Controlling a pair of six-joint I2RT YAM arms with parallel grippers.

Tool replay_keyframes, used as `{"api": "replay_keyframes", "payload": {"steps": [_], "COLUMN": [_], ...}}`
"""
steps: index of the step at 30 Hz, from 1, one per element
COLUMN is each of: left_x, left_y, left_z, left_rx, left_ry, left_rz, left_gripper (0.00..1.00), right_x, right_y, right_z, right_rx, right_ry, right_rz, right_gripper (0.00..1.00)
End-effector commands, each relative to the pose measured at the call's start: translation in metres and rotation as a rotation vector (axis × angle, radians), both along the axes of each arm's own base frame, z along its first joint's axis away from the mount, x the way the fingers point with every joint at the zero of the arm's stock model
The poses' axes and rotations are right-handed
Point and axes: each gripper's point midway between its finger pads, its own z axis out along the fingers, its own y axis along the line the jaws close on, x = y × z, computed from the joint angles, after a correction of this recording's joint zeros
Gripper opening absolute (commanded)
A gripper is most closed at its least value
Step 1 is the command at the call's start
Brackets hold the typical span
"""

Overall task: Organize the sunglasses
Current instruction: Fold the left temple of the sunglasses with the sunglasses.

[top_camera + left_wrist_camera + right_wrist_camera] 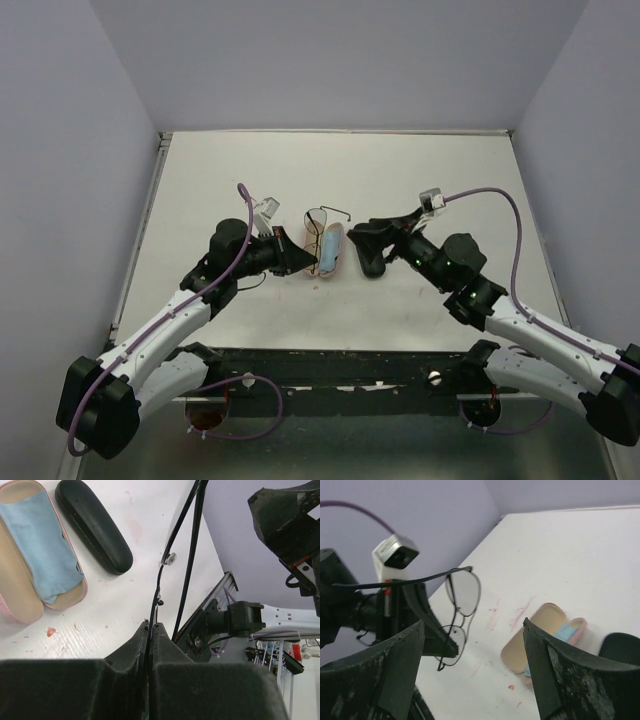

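The sunglasses (319,223) are a thin dark wire-frame pair with pale lenses, one arm unfolded, the other folded across the lenses. My left gripper (298,261) is shut on the frame's edge and holds the pair above the table; the wire runs up from the closed fingertips in the left wrist view (159,580). My right gripper (372,243) is open and empty, above a black case (374,262). In the right wrist view the sunglasses' lenses show between the open fingers of my right gripper (472,630), farther off.
An open pink case (333,250) with a light-blue cloth (42,545) inside lies between the grippers, also in the right wrist view (540,630). The shut black case (92,525) lies right beside it. Walls border the table.
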Motion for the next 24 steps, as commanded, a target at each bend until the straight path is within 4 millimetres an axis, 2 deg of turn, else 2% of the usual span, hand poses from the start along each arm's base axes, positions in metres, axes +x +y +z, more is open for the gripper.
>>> {"api": "replay_keyframes", "payload": {"steps": [1, 3, 6, 10, 12, 16, 18, 24], "left_x": [0.002, -0.001, -0.005, -0.007, -0.008, -0.01, -0.01, -0.009], "left_y": [-0.002, -0.003, -0.006, -0.007, -0.008, -0.01, -0.009, -0.009], "left_z": [0.011, 0.01, 0.01, 0.011, 0.012, 0.016, 0.016, 0.024], "left_rx": [-0.009, -0.014, -0.03, -0.037, -0.045, -0.066, -0.069, -0.096], "left_ry": [-0.042, -0.042, -0.044, -0.049, -0.049, -0.056, -0.051, -0.054], "left_rz": [-0.006, -0.023, -0.05, -0.064, -0.07, -0.083, -0.079, -0.066], "left_gripper": [0.0, 0.0, 0.0, 0.0, 0.0, 0.0, 0.0, 0.0], "right_x": [0.033, 0.037, 0.036, 0.033, 0.031, 0.026, 0.025, 0.023], "right_y": [-0.061, -0.072, -0.072, -0.04, -0.018, 0.022, 0.037, 0.055], "right_z": [-0.006, 0.009, 0.033, 0.057, 0.06, 0.05, 0.034, -0.014], "right_rx": [0.057, 0.108, 0.177, 0.203, 0.18, 0.123, 0.099, 0.033], "right_ry": [0.067, 0.046, -0.019, -0.073, -0.094, -0.112, -0.092, 0.015], "right_rz": [-0.388, -0.451, -0.439, -0.292, -0.194, -0.013, 0.05, 0.128], "right_gripper": [0.88, 0.88, 0.89, 0.89, 0.89, 0.89, 0.89, 0.86]}}
